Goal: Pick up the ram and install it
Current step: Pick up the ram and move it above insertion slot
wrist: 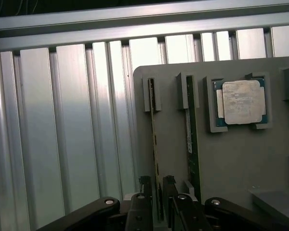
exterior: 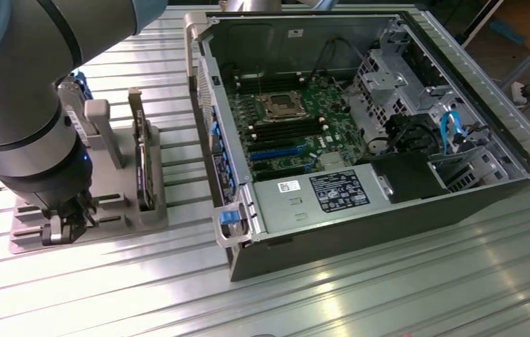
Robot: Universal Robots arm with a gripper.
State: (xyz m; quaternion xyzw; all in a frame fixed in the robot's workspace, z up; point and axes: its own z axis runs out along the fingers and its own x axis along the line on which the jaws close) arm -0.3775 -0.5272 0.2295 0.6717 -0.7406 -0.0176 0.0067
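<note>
Ribbed aluminium tabletop (exterior: pixel 359 295) ran under everything. On it, the ram (wrist: pixel 154 139) stood on edge in a narrow slot of a grey holder tray (wrist: pixel 231 159). The gripper (wrist: pixel 157 184) hung over the ram's near end with its fingers (wrist: pixel 145 185) spread apart, one on each side of the stick and not clamped on it; whether they touched it I could not tell. Just beside the ram, in the neighbouring slot, stood a second stick (wrist: pixel 191 144), greener and also on edge. Next to that a processor (wrist: pixel 242 102) lay flat in its square pocket, metal lid up. In the exterior view the tray sat at about eight o'clock, with the arm (exterior: pixel 21 105) standing over it from eleven o'clock. A dark expansion card (exterior: pixel 143 165) stood upright in the holder at about nine o'clock, between the arm and the computer case (exterior: pixel 359 235). The case lay open from the centre towards three o'clock, its motherboard (exterior: pixel 288 130) bare, well apart from the tray
</note>
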